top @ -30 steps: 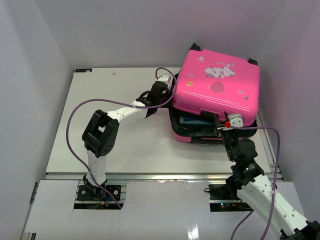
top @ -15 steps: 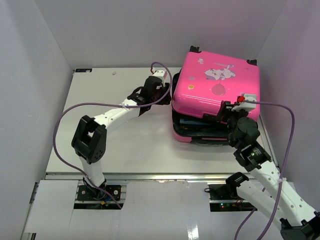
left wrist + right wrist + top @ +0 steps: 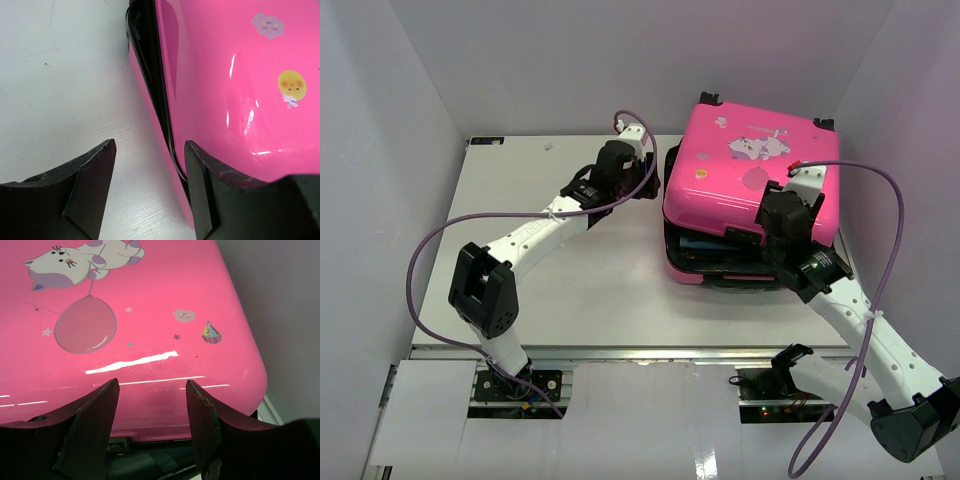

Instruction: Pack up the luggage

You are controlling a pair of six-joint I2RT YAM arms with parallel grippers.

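Observation:
The luggage, a glossy hot-pink hard-shell case with a cat and balloon print, lies at the back right of the table. Its lid rests low on the base, with a dark gap along the front. My left gripper is open at the case's left side. In the left wrist view the luggage has its black zipper seam running just inside the right finger of my left gripper. My right gripper hovers open over the lid's front edge. In the right wrist view the luggage fills the space ahead of that gripper.
The white table stretches left and in front of the case. Grey walls close in on both sides, and the right wall stands close beside the case. Purple cables loop off both wrists.
The left gripper has opened and let go at the case's left edge. The lid has sunk lower onto the base. The right arm has risen from the case's front to above the lid.

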